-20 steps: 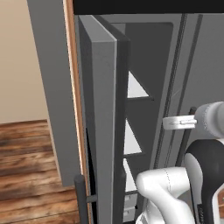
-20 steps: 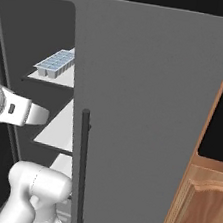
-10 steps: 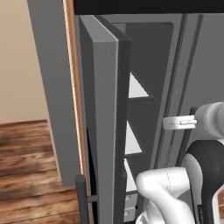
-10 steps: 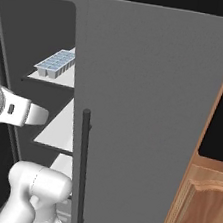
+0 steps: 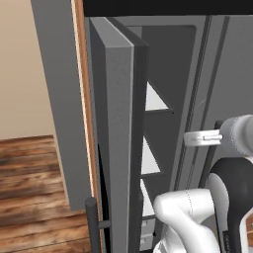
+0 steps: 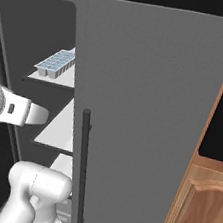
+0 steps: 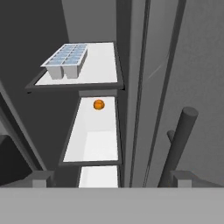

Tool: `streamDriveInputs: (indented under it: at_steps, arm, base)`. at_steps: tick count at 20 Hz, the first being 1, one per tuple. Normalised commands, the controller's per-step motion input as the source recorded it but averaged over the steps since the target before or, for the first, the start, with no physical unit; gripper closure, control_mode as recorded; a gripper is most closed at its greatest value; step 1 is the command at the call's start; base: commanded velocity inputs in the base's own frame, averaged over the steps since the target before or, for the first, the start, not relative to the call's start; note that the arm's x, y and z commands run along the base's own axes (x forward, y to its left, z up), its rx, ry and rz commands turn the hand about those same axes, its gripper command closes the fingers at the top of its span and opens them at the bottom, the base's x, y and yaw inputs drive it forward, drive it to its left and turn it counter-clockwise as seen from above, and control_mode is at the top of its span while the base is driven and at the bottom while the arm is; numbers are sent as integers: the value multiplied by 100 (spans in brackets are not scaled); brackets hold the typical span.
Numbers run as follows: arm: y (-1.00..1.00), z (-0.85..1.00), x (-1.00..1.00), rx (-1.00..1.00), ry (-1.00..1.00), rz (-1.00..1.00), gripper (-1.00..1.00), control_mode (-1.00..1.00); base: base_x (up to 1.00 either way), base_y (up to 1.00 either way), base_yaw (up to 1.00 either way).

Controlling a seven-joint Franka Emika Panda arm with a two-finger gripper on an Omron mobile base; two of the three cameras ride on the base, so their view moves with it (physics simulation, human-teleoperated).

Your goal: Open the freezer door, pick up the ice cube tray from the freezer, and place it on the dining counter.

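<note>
While the freezer door is standing swung open at the left of the left base view, the ice cube tray is sitting in the upper left of the hand view, on the near left part of a white shelf inside the freezer; the right base view is showing it at upper left too, close to the shelf's front edge. A small orange ball-like item is lying on the shelf below, well apart from the tray. The gripper is hanging outside the compartment with its jaws spread wide and nothing between them, the plain door's dark bar handle rising just beside the right fingertip. Judging by its look, the tray is probably behaving as a light, stiff plastic piece with smooth, possibly slippery walls. Closing the fingers across its narrow width, near mid-length, is looking like the best hold, keeping it level.
</note>
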Motion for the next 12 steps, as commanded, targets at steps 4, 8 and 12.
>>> streamDriveInputs:
  at_steps: [4,8,12]
  arm:
    - [0,33,18,0,6,0,-100,-100]
    - [3,27,35,0,3,0,-100,-100]
    - [1,21,39,0,3,1,-100,-100]
  base:
    - [0,0,0]
    - [0,0,0]
    - [0,0,0]
